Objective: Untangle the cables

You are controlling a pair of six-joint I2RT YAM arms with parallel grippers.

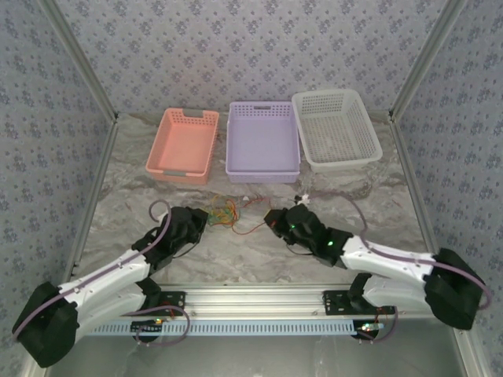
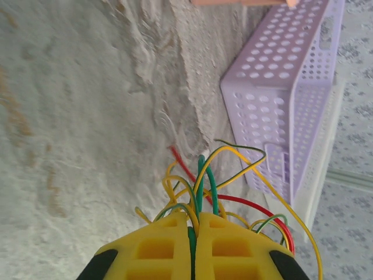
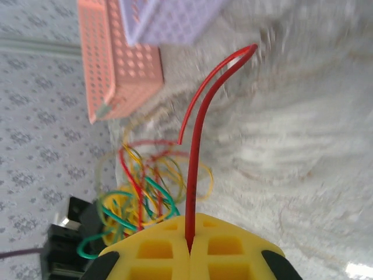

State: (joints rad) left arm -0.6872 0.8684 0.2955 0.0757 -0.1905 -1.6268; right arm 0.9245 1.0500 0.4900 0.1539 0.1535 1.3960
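Knot of cables [image 1: 224, 211] lies on the table [image 1: 259, 263], between the 2 arms and nearer the left one.

Left gripper [image 2: 194, 228]: fingers clamped shut at the edge of the bunch, a green strand [image 2: 201, 175] running into the seam between them.

Right gripper [image 3: 190, 245]: fingers pinched on 1 red cable [image 3: 194, 169].

The red cable's long axis runs straight out from the right fingertips, bends over and doubles back toward the knot. The knot sits on the left-arm side of those fingers.

Judgement: the right arm draws the red away from the knot along that axis while the left anchors.
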